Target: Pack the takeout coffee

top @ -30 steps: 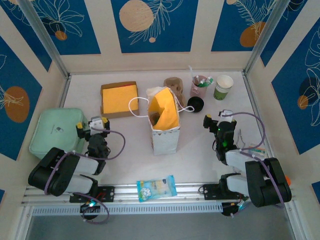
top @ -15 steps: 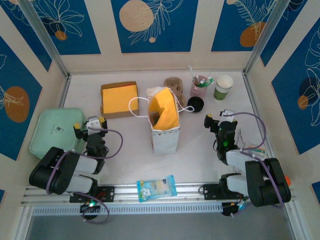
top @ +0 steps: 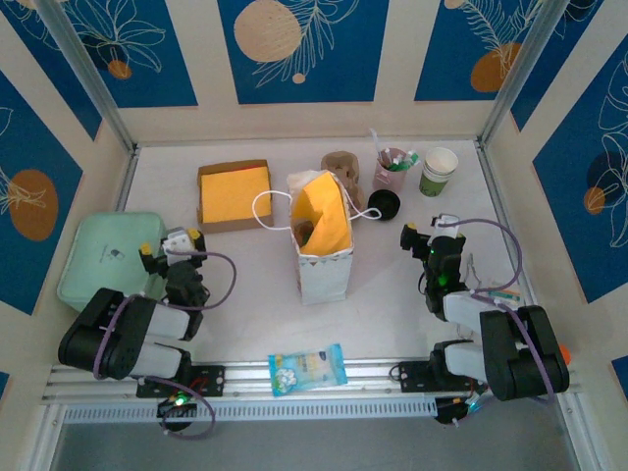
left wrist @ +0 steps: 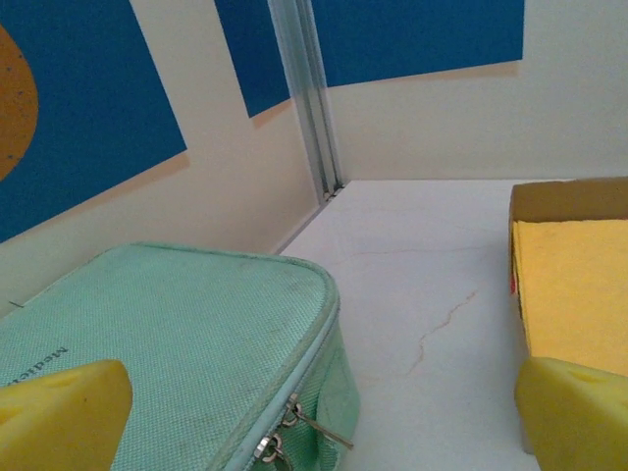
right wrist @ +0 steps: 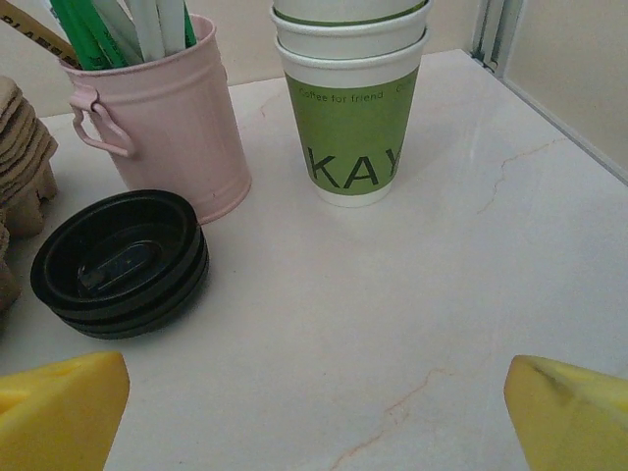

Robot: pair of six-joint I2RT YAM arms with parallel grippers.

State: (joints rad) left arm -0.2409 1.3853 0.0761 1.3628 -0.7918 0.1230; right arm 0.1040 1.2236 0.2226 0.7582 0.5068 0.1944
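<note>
The takeout coffee (top: 439, 170) is a stack of white-rimmed paper cups with green sides, standing at the back right; in the right wrist view the takeout coffee (right wrist: 351, 108) is upright ahead of the fingers. My right gripper (top: 432, 234) is open, a short way in front of it, and nothing lies between the yellow pads of the right gripper (right wrist: 314, 412). A brown pulp carrier (top: 340, 167) lies behind the white paper bag (top: 322, 245). My left gripper (top: 172, 243) is open beside the green case, far from the cup, and the left gripper (left wrist: 319, 417) holds nothing.
A pink cup (right wrist: 162, 108) with stirrers and a round black lid (right wrist: 120, 263) sit left of the coffee. A mint green zipped case (left wrist: 167, 343) is at the left, a cardboard box (top: 234, 193) with yellow lining is behind it, and a snack packet (top: 307, 369) is at the front edge.
My left gripper has shifted a little to the left, toward the green case. The right arm has not moved.
</note>
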